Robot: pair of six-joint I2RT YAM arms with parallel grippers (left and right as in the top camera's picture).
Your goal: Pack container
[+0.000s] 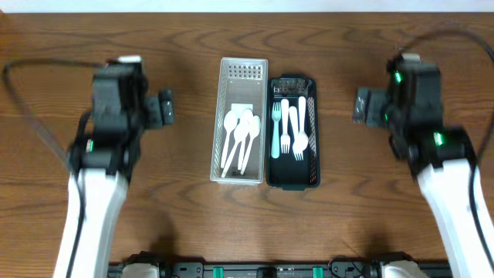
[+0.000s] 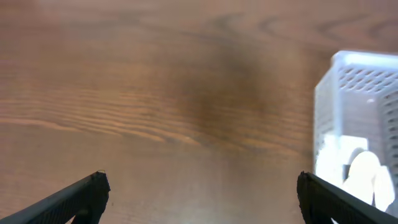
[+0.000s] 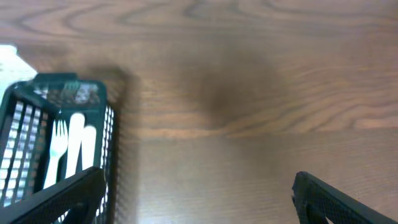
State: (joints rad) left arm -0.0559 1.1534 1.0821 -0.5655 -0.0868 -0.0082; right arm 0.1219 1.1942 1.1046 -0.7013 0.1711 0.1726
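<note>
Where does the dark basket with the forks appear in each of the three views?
Overhead: dark basket just right of centre, beside the white basket.
Left wrist: not in it; only the white basket, at the right edge.
Right wrist: lower left corner.
Shared landmark: the forks inside it, seen in the overhead and right wrist views.

Even light — wrist views blurred.

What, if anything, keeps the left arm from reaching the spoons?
Probably nothing, so likely yes. The left gripper is open and empty, only bare table lies between it and the white basket, and the spoons lie uncovered inside. It would need to come in over the wall.
</note>
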